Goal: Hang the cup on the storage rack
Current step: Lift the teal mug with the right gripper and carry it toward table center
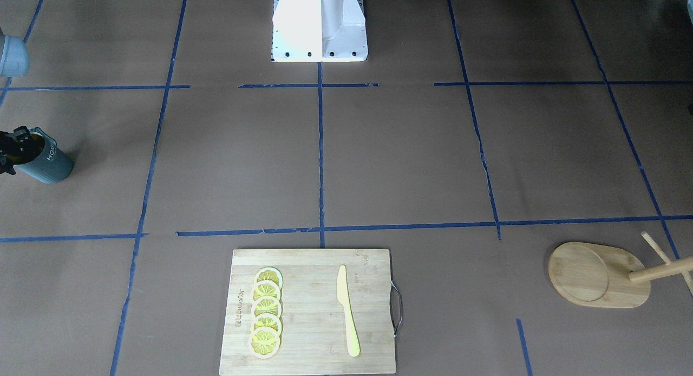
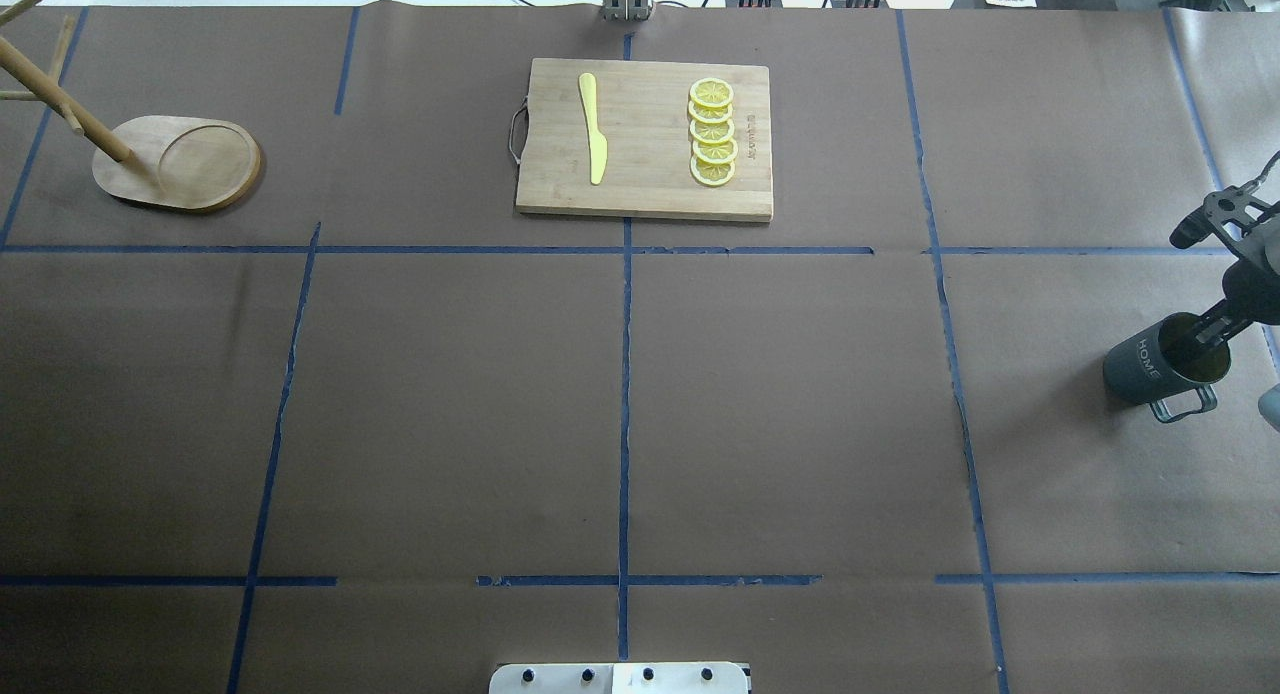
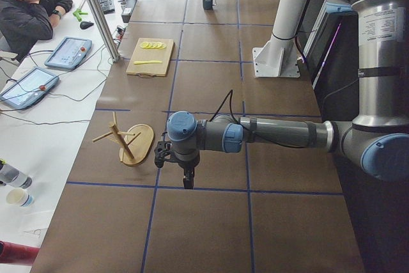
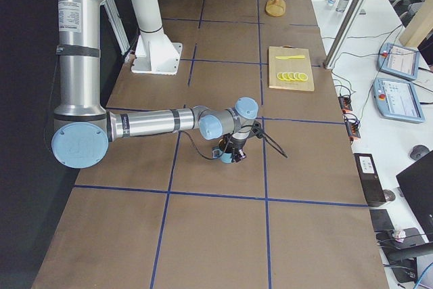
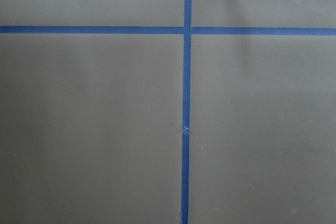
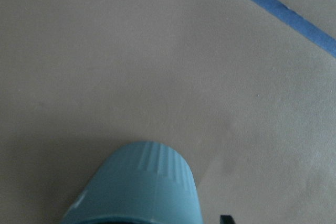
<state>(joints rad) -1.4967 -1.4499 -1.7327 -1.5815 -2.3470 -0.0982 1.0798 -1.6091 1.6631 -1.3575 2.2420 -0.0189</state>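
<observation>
Right gripper (image 2: 1197, 339) closing on the cup's rim at the robot's right end of the table (image 2: 800, 424).

I see one finger reaching down into the yellow-olive interior, with the cup's wall between the still-open fingers and its handle turned towards the robot. The storage rack (image 2: 205, 159) stands well apart, at the far left corner. The cutting board (image 2: 645, 189) lies on the far side between them. The left gripper (image 3: 184, 174) hangs near the rack's base. I cannot tell whether it is spread or pressed together.
</observation>
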